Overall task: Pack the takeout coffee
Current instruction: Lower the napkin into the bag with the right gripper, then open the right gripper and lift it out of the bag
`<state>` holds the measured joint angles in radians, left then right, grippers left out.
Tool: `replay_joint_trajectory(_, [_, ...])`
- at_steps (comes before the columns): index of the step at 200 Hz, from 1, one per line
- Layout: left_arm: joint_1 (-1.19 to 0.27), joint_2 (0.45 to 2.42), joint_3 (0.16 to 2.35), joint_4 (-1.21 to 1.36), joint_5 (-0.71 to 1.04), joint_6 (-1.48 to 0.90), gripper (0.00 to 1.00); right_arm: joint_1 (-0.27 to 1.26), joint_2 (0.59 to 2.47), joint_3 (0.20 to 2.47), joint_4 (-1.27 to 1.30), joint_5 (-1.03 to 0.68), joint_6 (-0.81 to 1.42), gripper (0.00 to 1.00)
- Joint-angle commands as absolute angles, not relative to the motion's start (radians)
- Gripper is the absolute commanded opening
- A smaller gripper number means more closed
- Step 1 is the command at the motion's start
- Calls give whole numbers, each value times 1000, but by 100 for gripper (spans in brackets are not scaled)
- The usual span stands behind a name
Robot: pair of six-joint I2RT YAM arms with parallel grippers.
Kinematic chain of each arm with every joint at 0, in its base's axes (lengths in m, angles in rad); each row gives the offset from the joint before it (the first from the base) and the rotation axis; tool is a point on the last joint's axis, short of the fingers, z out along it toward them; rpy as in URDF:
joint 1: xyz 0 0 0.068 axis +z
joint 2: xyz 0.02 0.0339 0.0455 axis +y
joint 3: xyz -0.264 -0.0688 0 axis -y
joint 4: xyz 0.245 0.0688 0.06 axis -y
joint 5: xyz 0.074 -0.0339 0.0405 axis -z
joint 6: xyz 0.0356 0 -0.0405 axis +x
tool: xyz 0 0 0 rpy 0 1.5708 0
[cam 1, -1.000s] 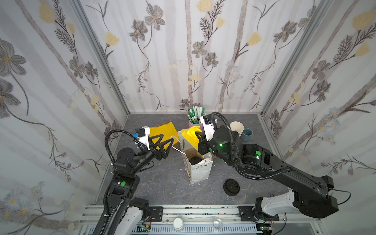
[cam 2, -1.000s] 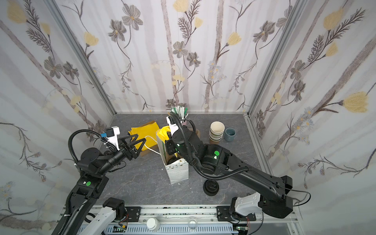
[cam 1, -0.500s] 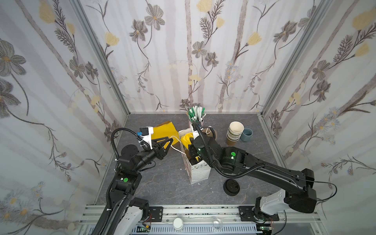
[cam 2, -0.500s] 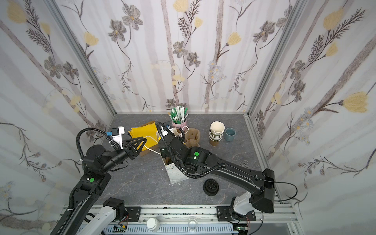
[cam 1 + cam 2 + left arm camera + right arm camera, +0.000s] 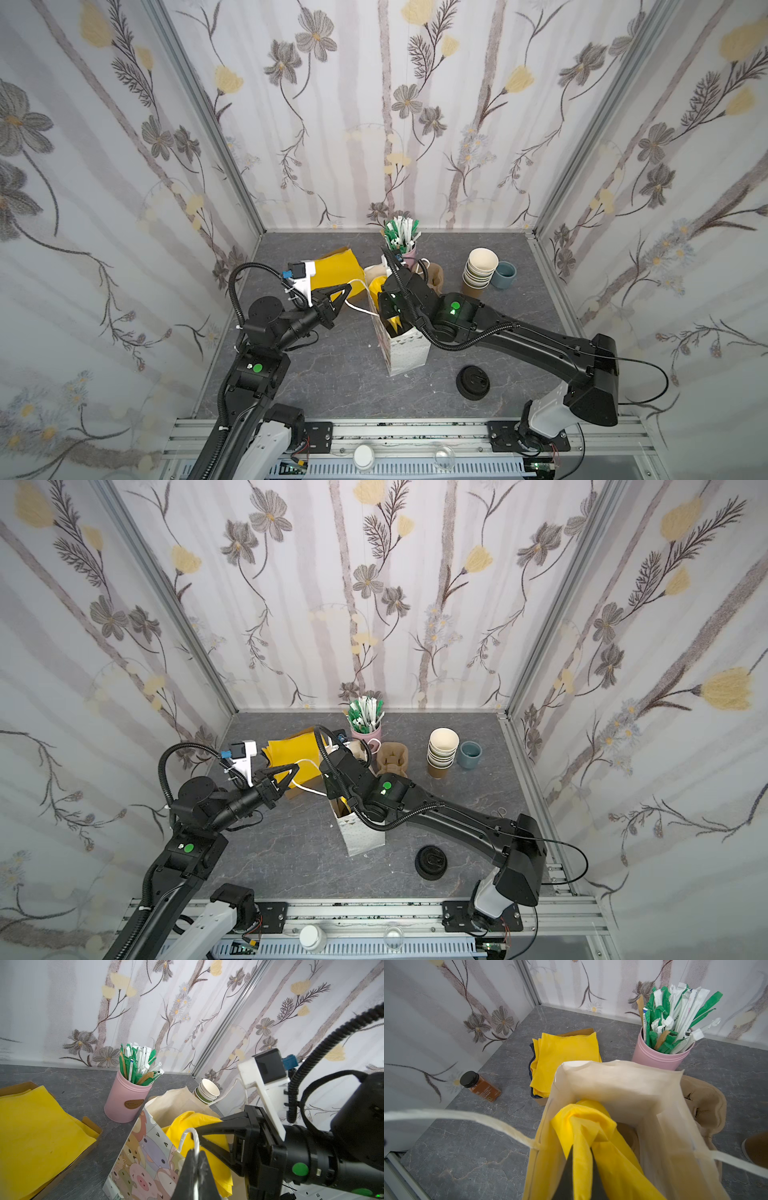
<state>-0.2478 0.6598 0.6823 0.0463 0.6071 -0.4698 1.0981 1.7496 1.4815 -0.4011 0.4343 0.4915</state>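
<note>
A paper bag [image 5: 405, 353] [image 5: 361, 833] printed with cartoon animals stands open mid-table. My left gripper [image 5: 344, 289] [image 5: 196, 1153] is shut on the bag's white cord handle [image 5: 188, 1136] and holds it out to the left. My right gripper [image 5: 581, 1153] [image 5: 395, 324] is shut on a yellow napkin [image 5: 591, 1118] and reaches down into the bag's mouth. The napkin bunches inside the bag, over something brown at its bottom. The takeout coffee is hidden in every view.
A pink jar of wrapped straws [image 5: 401, 245] stands behind the bag, with a brown moulded carrier [image 5: 392, 758] beside it. To the right are stacked lidless cups [image 5: 480, 270] and a blue-grey cup [image 5: 503, 274]. Black lids [image 5: 473, 381] lie front right. Folded yellow napkins [image 5: 336, 266] and a spice bottle [image 5: 479, 1088] are at the left.
My left gripper has closed on the bag's handle. My right arm has come down and leftward, bringing the yellow napkin from above the bag into its mouth.
</note>
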Motion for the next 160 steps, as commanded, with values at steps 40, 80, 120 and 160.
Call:
replay_joint_trajectory(40, [-249, 657, 672, 69, 624, -465, 0, 1061, 1799, 1446, -312, 339, 544, 0])
replay_joint_trajectory(80, [-249, 655, 668, 69, 626, -465, 0, 1052, 1831, 1441, -295, 308, 549, 0])
replay_joint_trajectory(120, [-250, 652, 667, 69, 626, -463, 0, 1048, 1828, 1438, -293, 298, 550, 18])
replay_joint_trajectory(160, [-249, 652, 666, 69, 624, -462, 0, 1048, 1790, 1444, -292, 301, 543, 45])
